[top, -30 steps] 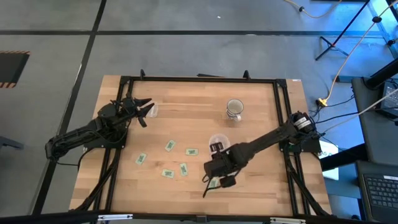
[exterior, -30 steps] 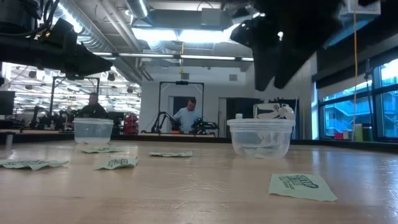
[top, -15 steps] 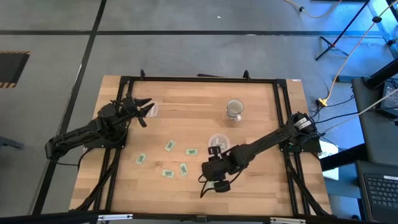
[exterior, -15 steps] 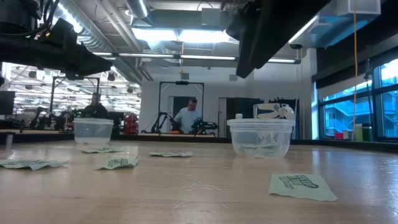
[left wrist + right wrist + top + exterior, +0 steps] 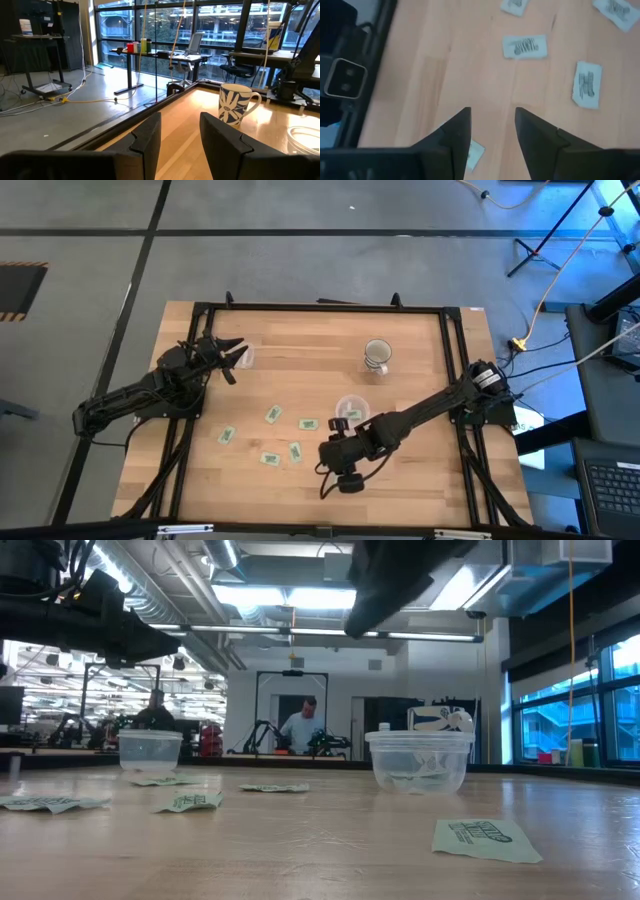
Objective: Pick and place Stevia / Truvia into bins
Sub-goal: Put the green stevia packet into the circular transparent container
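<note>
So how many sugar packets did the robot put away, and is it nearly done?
Not nearly. The cup in the middle seems to have one packet inside. The right tool is open and empty, above the table near the front. About five packets lie loose on the wood, plus one near the front. The left tool waits, open, by the far cup.

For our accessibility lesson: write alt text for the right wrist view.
The right gripper, fingers open and empty, hovers over the wooden table. Four pale green sachets lie ahead, and another sachet lies beside one finger.
</note>
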`<state>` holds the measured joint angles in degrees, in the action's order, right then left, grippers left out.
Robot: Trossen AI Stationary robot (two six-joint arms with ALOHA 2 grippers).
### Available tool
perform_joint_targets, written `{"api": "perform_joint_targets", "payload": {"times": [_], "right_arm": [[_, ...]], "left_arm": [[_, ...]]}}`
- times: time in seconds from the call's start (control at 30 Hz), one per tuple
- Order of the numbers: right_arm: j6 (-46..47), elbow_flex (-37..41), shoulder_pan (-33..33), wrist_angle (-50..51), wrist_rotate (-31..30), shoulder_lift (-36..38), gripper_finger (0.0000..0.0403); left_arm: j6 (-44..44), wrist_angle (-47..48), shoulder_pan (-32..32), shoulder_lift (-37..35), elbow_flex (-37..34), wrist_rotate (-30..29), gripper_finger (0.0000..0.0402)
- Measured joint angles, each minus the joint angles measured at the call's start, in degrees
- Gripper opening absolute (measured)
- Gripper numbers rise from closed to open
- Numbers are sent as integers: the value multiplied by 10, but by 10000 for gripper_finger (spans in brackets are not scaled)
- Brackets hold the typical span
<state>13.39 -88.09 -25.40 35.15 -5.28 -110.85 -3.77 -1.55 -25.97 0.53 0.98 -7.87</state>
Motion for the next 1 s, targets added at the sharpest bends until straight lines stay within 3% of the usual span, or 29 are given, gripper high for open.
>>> {"api": "perform_joint_targets", "payload": {"times": [0.3, 0.67, 1.0], "right_arm": [[-18, 0, -8, -6, 3, 0, 205], [-199, 36, -45, 3, 10, -2, 226], [-171, 102, -50, -74, 10, -5, 226]], "left_arm": [[0, 0, 0, 0, 0, 0, 130], [0, 0, 0, 0, 0, 0, 130], [0, 0, 0, 0, 0, 0, 130]]}}
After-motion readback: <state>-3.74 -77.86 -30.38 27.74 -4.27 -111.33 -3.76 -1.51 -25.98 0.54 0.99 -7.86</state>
